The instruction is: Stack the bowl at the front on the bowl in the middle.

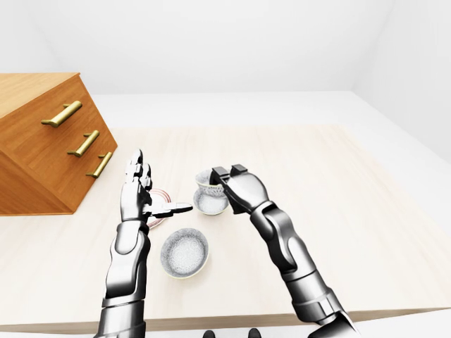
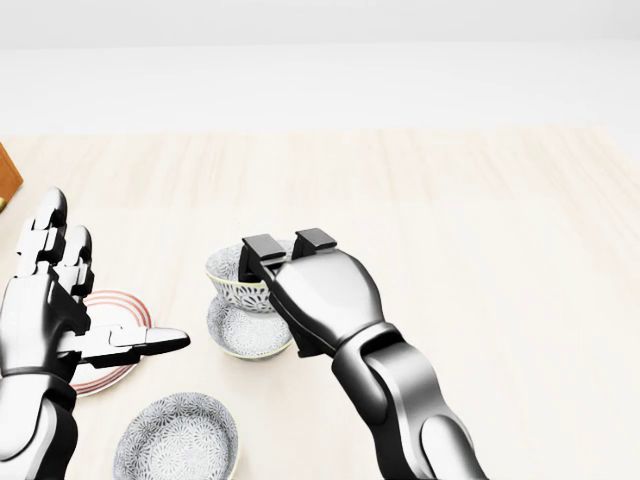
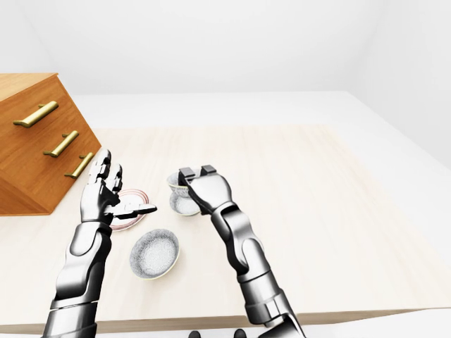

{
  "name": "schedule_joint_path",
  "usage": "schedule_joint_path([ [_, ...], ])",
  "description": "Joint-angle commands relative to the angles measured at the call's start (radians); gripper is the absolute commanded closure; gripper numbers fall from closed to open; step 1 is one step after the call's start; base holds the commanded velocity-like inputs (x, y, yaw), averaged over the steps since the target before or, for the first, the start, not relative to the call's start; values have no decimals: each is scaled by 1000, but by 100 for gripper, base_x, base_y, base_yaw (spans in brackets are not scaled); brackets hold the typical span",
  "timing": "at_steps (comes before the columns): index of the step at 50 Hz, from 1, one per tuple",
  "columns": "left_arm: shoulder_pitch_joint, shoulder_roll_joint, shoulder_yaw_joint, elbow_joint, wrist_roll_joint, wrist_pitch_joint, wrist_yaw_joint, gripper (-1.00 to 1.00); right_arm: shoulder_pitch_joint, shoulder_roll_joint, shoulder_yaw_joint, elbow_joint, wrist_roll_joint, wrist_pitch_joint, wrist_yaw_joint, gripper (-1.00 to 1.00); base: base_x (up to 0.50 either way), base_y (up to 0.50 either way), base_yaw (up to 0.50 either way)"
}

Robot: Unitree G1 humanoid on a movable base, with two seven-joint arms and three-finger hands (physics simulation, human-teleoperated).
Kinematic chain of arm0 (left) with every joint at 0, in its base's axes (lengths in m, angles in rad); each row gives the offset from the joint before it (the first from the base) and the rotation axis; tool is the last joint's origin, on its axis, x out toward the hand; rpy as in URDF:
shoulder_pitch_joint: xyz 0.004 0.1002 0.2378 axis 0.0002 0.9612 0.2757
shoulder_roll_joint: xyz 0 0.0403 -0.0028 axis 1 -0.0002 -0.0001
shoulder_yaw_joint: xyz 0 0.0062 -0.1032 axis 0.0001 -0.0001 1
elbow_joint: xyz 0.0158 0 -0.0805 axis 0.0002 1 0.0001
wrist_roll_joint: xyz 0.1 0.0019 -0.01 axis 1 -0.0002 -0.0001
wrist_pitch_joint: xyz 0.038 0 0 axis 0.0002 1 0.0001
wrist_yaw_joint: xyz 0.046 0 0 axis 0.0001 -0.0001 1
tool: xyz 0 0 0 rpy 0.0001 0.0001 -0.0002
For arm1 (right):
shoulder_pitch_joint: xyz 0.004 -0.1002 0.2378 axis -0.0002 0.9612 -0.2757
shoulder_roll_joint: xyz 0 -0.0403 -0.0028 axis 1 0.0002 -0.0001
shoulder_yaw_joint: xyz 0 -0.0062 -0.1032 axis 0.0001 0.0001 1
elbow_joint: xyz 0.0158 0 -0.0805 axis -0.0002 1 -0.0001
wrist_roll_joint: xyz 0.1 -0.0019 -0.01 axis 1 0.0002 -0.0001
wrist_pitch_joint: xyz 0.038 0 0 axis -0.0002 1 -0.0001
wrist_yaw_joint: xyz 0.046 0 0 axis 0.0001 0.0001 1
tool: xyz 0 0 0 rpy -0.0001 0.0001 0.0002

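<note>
My right hand (image 2: 278,262) is shut on the rim of a small patterned bowl (image 2: 232,281), holding it slightly tilted over a second patterned bowl (image 2: 243,333) that rests on the wooden table near the middle of the head view. Whether the two bowls touch I cannot tell. A third, grey speckled bowl (image 2: 178,441) sits alone on the table at the bottom left. My left hand (image 2: 105,290) is open to the left of the bowls, fingers up and thumb pointing right, with nothing in it.
A white plate with a red rim (image 2: 112,345) lies under my left hand. A wooden chest of drawers with brass handles (image 1: 42,144) stands at the left. The table's (image 1: 352,211) near edge runs along the bottom of the left-eye view.
</note>
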Motion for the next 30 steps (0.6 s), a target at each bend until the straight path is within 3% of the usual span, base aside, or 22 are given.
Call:
schedule_joint_path([
  [1, 3, -1, -1, -5, 1, 0, 0, -100, 28, 22, 22, -29, -82, 0, -16, 100, 0, 0, 0],
  [30, 1, 0, -1, 3, 0, 0, -2, -100, -51, 40, 23, 147, -137, 0, -112, 100, 0, 0, 0],
])
